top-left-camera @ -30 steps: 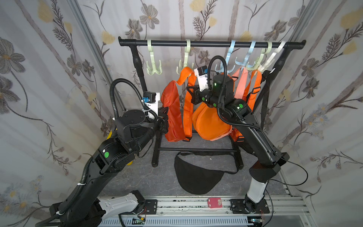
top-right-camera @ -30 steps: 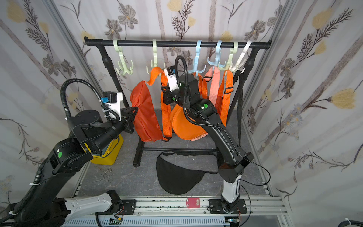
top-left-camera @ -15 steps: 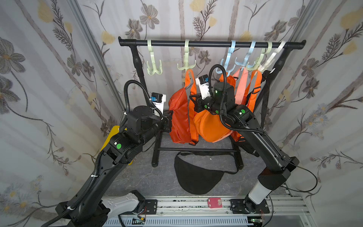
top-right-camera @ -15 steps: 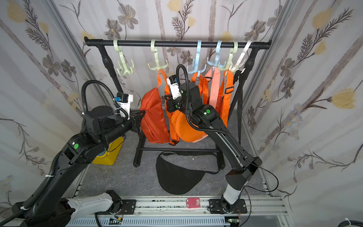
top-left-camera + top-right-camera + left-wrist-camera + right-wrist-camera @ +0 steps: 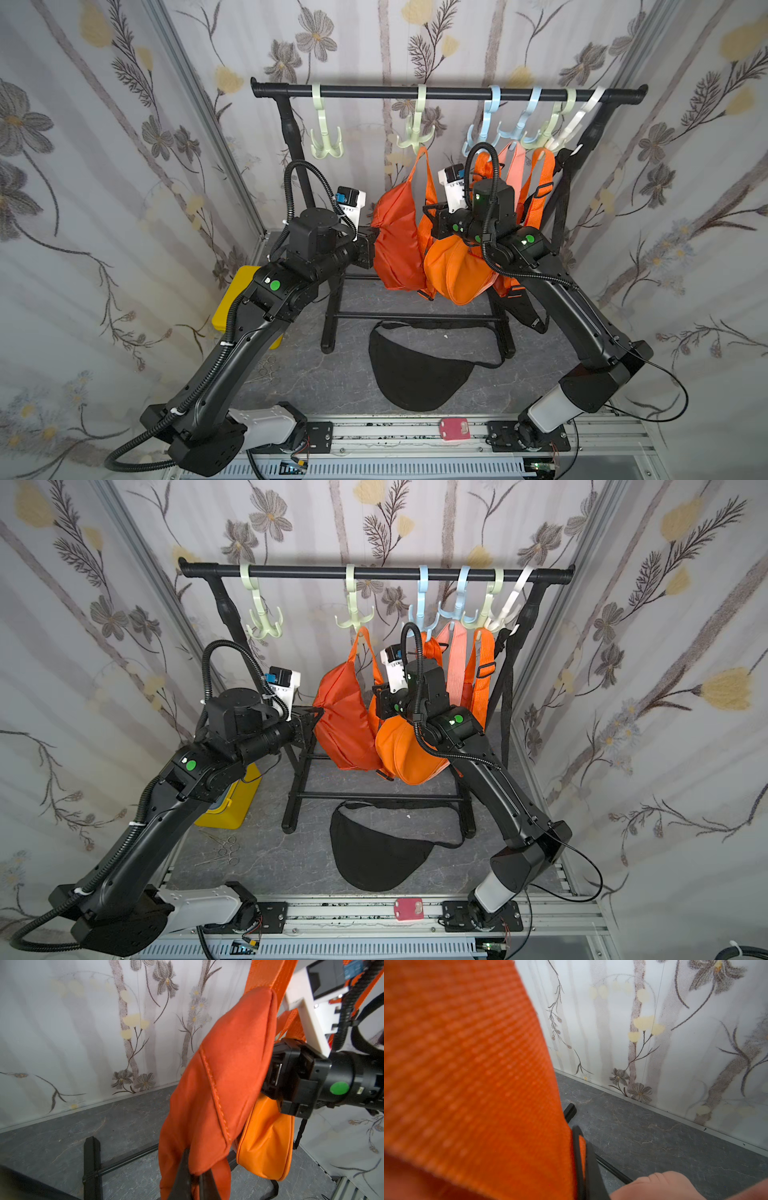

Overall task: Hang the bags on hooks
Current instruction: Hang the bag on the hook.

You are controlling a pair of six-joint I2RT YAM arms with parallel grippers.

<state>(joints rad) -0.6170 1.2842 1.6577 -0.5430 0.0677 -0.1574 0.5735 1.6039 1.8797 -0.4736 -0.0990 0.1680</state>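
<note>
The red-orange bag (image 5: 395, 245) hangs in front of the black rail (image 5: 449, 92), between the 2 arms and well above the grey desk (image 5: 316, 374). Its strap (image 5: 430, 183) rises to a peak that touches the prongs of the 2nd pale green hook (image 5: 415, 135) from the rail's left end; whether it sits fully over a prong I cannot tell. The left gripper (image 5: 195, 1167) meets the bag (image 5: 218, 1084) from the side, its jaws clenched on a fold of fabric at the bag's lower edge. The right gripper (image 5: 584, 1164) has its jaws clamped on the edge of the strap (image 5: 467, 1064), whose weave fills most of the right wrist view. In both top views the right gripper (image 5: 430, 218) sits just beside the bag's upper right side. A brighter orange bag (image 5: 457, 270) hangs touching the red-orange one, partly behind the right arm, with more orange and pink straps running up to the blue and green hooks (image 5: 519, 129) further right. The leftmost green hook (image 5: 326, 141) carries nothing. A black bag (image 5: 415, 374) lies flat on the desk in front of the rack's base, and a yellow box (image 5: 232, 299) stands behind the left arm.
</note>
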